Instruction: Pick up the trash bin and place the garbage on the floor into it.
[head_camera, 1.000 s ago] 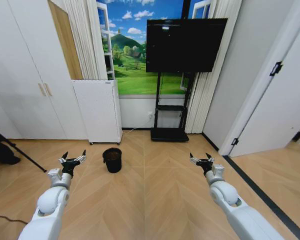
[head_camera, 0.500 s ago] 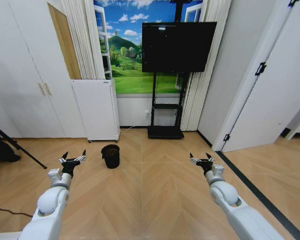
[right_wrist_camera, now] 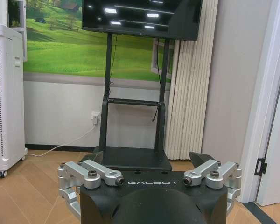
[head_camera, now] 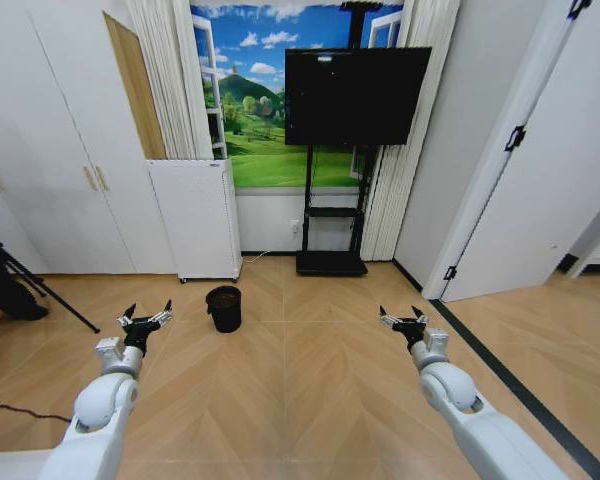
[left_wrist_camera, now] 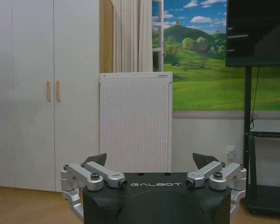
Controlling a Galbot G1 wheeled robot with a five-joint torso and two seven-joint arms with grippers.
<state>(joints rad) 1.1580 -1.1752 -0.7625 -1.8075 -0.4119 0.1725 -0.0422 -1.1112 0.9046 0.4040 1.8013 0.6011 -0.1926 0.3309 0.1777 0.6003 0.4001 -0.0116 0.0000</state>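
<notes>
Ahead on the herringbone wood floor (head_camera: 310,400), the trash bin (head_camera: 223,308) stands upright a little left of the frame's centre in the head view, a small black cylinder with a black bag folded over its round rim. It sits just in front of the white perforated appliance (head_camera: 194,220), which stands against the wall beside the white wardrobe doors (head_camera: 60,170), and to the left of the black TV stand (head_camera: 331,240) carrying the dark television (head_camera: 355,96). Behind these a green landscape mural (head_camera: 255,120) fills the wall between the pale curtains. The left gripper (head_camera: 145,320) is held out low at the lower left of the head view, its fingers spread wide and holding nothing; the bin lies beyond it and to its right, well apart and not touched. The right gripper (head_camera: 404,319) is held out at a slightly lower height at the lower right, likewise spread wide and empty, with the bin well off to its left across bare floor. In the left wrist view the left gripper (left_wrist_camera: 154,161) shows its two dark fingertips standing apart, with the appliance (left_wrist_camera: 135,122) straight beyond the gap between them. In the right wrist view the right gripper (right_wrist_camera: 147,157) is equally spread, facing the TV stand (right_wrist_camera: 130,130), with the appliance (right_wrist_camera: 7,98) at the left edge. A white door (head_camera: 540,180) stands at the right of the head view.
</notes>
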